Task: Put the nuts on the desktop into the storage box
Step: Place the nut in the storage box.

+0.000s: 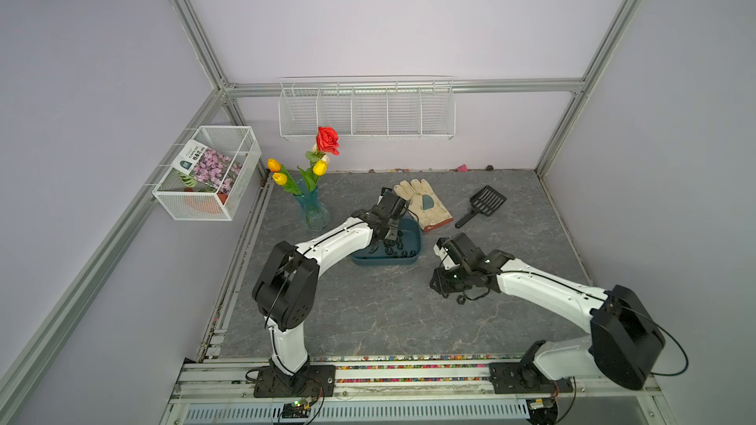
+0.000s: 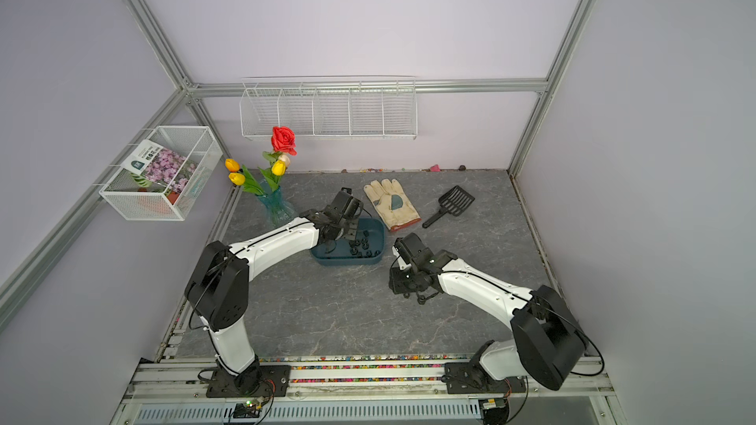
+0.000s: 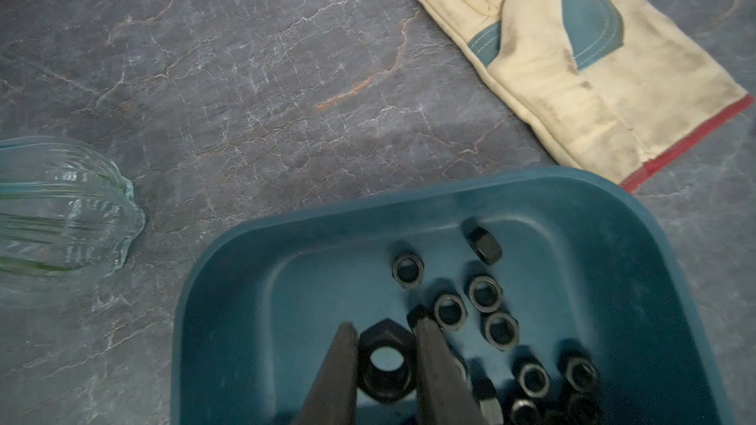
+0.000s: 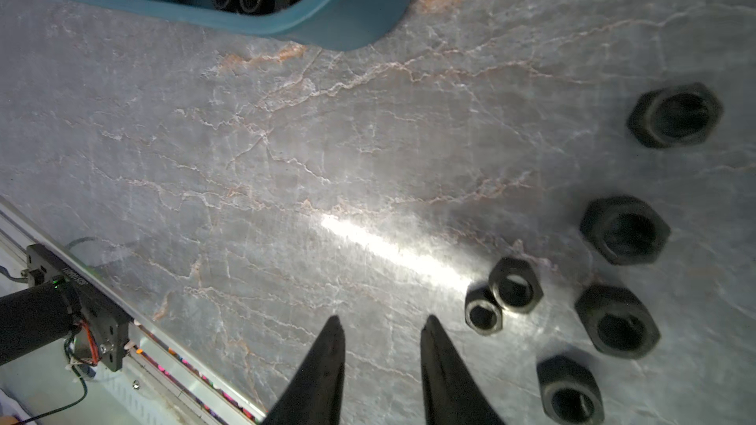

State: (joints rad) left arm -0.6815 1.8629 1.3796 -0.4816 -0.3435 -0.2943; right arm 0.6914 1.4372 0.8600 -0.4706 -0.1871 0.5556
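A black nut (image 3: 384, 365) is pinched between the fingers of the left hand (image 3: 384, 322), over the teal storage box (image 1: 392, 260) near the middle of both top views, where other nuts (image 3: 484, 292) lie on its floor. Six loose nuts (image 4: 515, 284) rest on the desk (image 4: 286, 157) just beside the right hand (image 4: 382, 320), its fingers a little apart with nothing between them.

Bare desktop (image 1: 368, 312) lies open between the arm bases and the storage box (image 1: 384, 262). The left gripper (image 3: 384, 322), clamped on a nut (image 3: 390, 334), blocks the box's left half; glove (image 1: 425, 202) and vase (image 1: 313, 214) stand near its far corners. Loose nuts (image 4: 597, 218) crowd the desktop beside the right gripper (image 4: 382, 317).
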